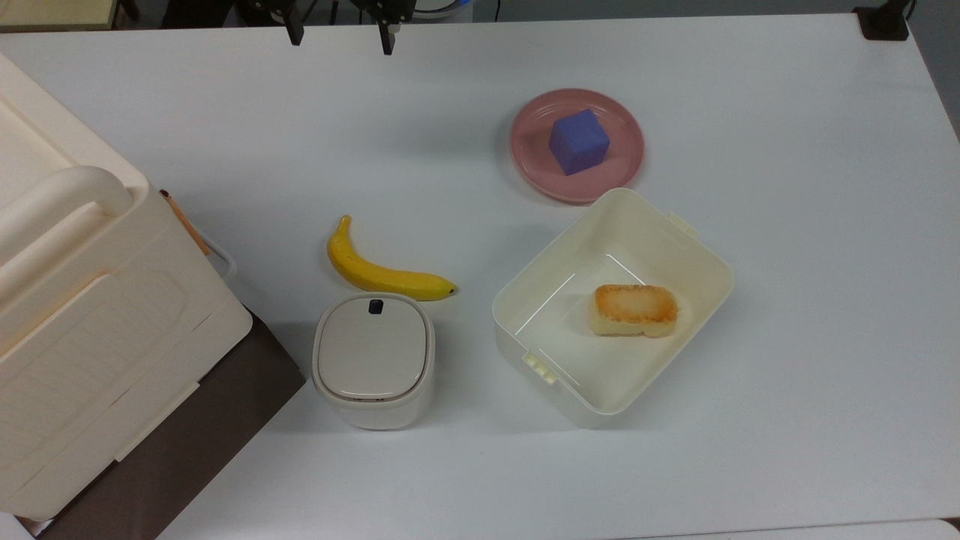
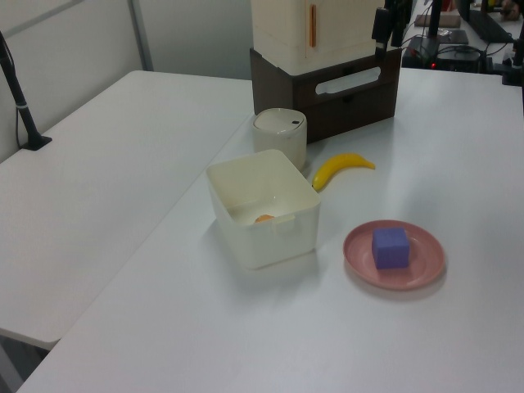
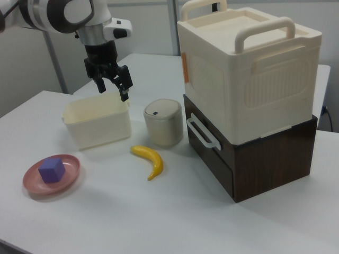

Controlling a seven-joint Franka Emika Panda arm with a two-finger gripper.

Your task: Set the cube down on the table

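The blue-purple cube (image 1: 578,141) (image 2: 390,247) (image 3: 52,170) sits upright in the middle of a round pink plate (image 1: 526,154) (image 2: 427,264) (image 3: 71,172) on the white table (image 1: 787,225). My gripper (image 1: 340,34) (image 3: 113,86) hangs in the air at the top view's upper edge, well to the top view's left of the plate and apart from the cube. Its two black fingers (image 3: 124,91) stand wide open with nothing between them. In the right view it hovers above the cream bin's far side.
A cream rectangular bin (image 1: 504,319) holding a toasted bread-like block (image 1: 635,309) stands just beside the plate. A banana (image 1: 382,276) and a small lidded can (image 1: 373,358) lie at the top view's centre left. A big cream box on a brown drawer unit (image 3: 249,100) stands farther left.
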